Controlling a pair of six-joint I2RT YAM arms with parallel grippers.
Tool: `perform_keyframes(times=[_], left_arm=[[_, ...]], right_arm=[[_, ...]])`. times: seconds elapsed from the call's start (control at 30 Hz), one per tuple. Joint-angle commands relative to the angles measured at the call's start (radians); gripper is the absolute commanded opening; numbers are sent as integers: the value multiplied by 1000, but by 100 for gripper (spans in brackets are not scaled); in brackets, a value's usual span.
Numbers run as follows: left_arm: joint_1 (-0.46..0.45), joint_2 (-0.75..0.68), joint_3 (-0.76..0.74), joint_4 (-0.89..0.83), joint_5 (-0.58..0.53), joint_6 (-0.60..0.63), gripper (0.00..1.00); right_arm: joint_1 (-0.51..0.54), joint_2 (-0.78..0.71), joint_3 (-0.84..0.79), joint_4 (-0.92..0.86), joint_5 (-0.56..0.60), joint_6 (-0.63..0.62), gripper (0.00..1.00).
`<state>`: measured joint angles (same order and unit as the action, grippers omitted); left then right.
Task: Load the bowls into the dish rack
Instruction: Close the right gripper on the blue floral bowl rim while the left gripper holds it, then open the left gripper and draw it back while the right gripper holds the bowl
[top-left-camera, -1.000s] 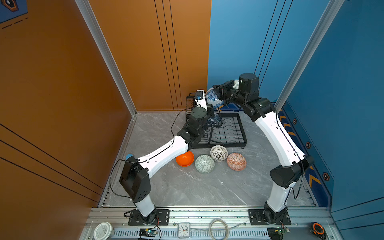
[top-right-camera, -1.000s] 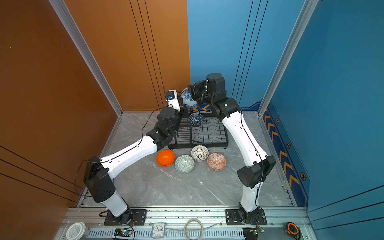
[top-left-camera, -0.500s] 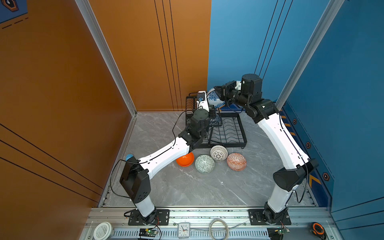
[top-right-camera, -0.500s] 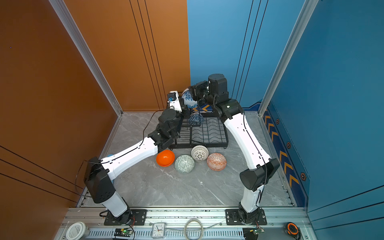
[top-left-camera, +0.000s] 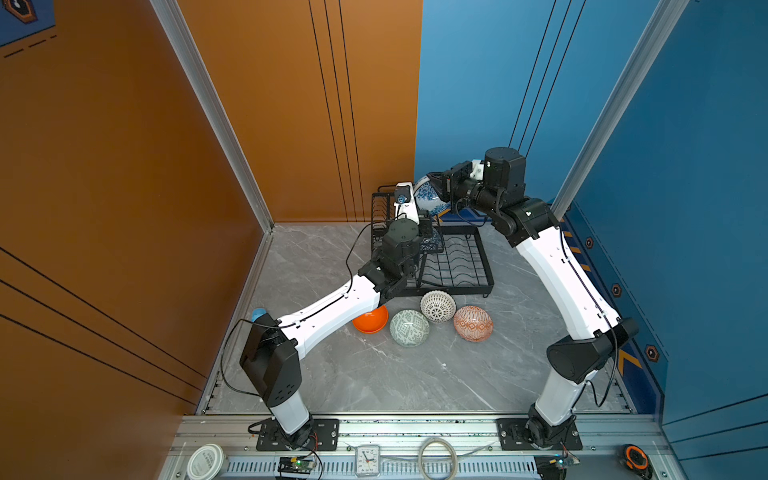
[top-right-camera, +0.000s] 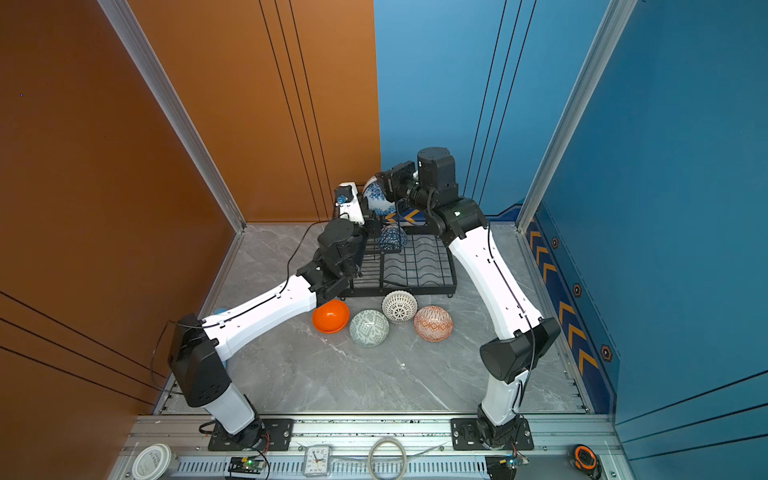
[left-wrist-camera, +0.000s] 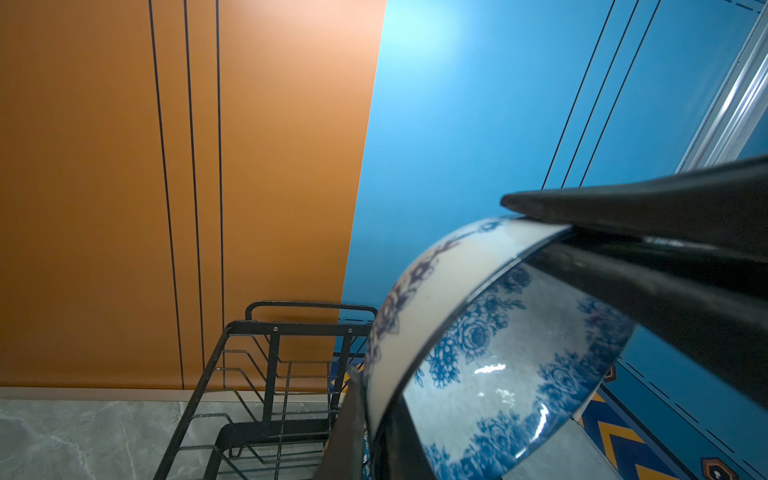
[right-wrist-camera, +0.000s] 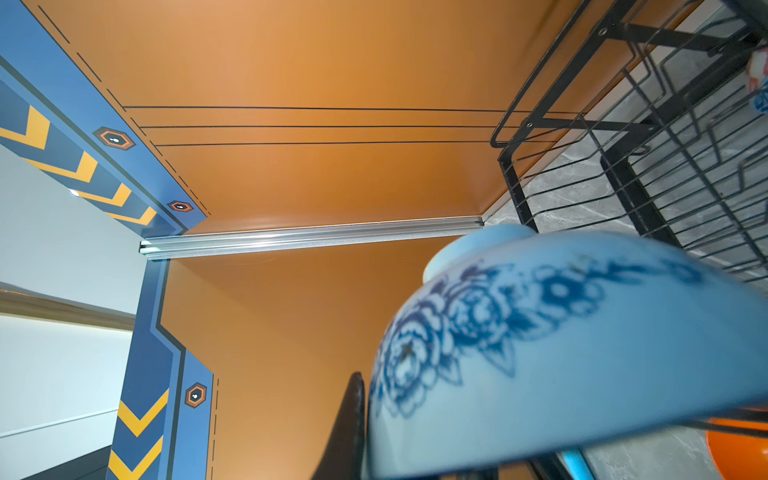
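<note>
Custody of the white glazed blue-floral bowl, raised near the top of the black wire two-tier dish rack and not yet racked, is passing between arms: the right gripper, having just tightened, is clamping its rim while the left gripper is still pinching the opposite edge.

The floral bowl is held above the dish rack — blue bowl inside, four bowls just in front.

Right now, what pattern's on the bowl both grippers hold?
The bowl is white with blue flowers; clearest in the left wrist view.
</note>
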<state>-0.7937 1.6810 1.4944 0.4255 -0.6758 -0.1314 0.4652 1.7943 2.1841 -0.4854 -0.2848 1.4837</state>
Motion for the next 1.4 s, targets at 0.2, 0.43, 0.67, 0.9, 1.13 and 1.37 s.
perform_keyframes(times=[0.2,0.43,0.67,0.9,1.13,1.37], left_arm=[[-17,-54,70,44,-28,23,24],[-18,-66,66,7,-33,-5,52],[-18,-96,54,-78,-73,-51,98],[4,-117,102,-284,-1,-162,98],[67,-83,223,-567,244,-290,98],[94,-30,325,-738,494,-229,98]], right_arm=[[-59,12,25,27,64,-126,0],[-82,20,46,31,41,-151,0],[-120,8,37,44,14,-199,0],[-175,-36,-18,44,-3,-242,0],[-207,-92,-112,44,7,-283,0],[-246,-131,-228,67,-11,-316,0]])
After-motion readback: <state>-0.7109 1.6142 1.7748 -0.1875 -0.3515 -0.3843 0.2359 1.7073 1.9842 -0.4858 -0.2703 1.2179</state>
